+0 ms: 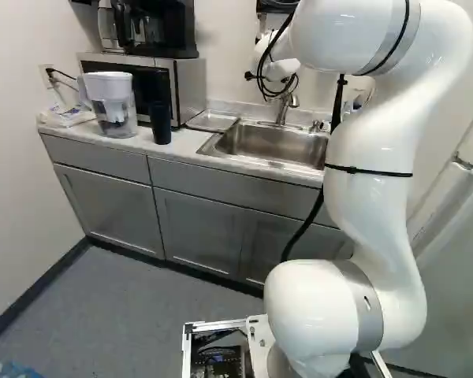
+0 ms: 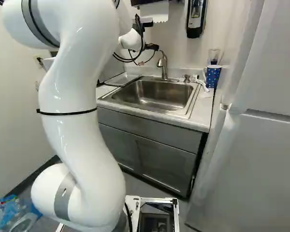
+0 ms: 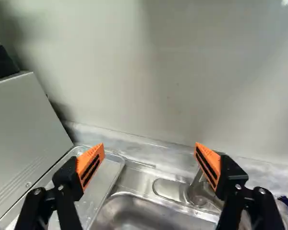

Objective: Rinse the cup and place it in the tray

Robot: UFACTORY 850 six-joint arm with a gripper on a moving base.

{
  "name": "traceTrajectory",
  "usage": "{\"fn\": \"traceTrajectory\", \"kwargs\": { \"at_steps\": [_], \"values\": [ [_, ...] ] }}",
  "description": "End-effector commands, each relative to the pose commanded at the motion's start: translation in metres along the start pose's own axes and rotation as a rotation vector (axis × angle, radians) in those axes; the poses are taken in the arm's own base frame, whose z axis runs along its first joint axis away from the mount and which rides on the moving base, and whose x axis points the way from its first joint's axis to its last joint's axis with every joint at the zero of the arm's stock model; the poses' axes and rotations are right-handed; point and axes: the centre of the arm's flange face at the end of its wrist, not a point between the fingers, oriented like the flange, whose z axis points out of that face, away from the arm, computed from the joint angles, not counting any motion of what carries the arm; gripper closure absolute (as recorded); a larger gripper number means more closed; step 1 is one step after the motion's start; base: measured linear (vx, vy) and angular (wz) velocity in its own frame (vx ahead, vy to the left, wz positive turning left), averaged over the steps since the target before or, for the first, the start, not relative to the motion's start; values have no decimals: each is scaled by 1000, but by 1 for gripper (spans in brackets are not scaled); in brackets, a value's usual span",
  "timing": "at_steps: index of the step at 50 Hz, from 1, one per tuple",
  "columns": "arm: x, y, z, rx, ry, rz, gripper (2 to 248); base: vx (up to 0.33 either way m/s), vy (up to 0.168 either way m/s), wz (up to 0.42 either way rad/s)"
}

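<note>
my arm [image 2: 82, 125] reaches over the desk [image 1: 184, 142], with the microwave [image 3: 26, 139] out to the hand's left. the sink [image 2: 152, 93] lies below and ahead of the hand, and the tray [image 3: 109, 173] sits low on the hand's left side, between microwave and sink. i have the hand [image 3: 149, 166] spread wide, nothing between its fingers. the tap [image 2: 163, 65] is just below, toward its right finger; i see no water running. the blue dotted mug [image 2: 213, 77] stands past the sink, off to the hand's right, and i take it for the cup, though a black tumbler [image 1: 159, 123] stands well to the left. i can't tell if it's been rinsed. placing is undone; if rinsing is too, i'd need to grip, rinse, then set it in the tray.
</note>
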Motion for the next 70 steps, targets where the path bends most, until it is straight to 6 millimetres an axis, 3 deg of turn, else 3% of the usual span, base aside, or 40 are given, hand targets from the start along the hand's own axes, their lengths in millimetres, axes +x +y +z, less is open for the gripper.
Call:
{"fn": "traceTrajectory", "kwargs": {
  "at_steps": [26, 70],
  "values": [
    [-9, 2, 0, -3, -100, 1, 3, 0, 0, 0],
    [-12, 25, 7, -35, -138, 12, 3, 0, 0, 0]
  ]
}}
